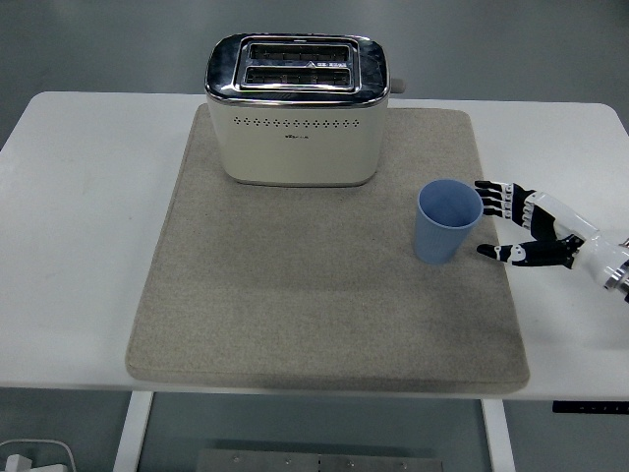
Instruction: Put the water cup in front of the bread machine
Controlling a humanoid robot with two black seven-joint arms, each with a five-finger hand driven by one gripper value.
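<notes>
Blue water cup (pixel 448 222) stands upright on the grey mat (pixel 295 315), off to the right of the bread machine (pixel 297 108) and a bit nearer the table's front edge, not in front of it yet. Right hand (pixel 521 226) sits just beside the cup's right side, fingers spread, thumb apart, holding nothing.

Risks, imo: cup is light and empty-looking, so fingertips nudging the rim before closing could tip it over or skid it across the mat. Too high a grip could also tip it.

Writing: small dark logo on the machine's front, too small to read.
</notes>
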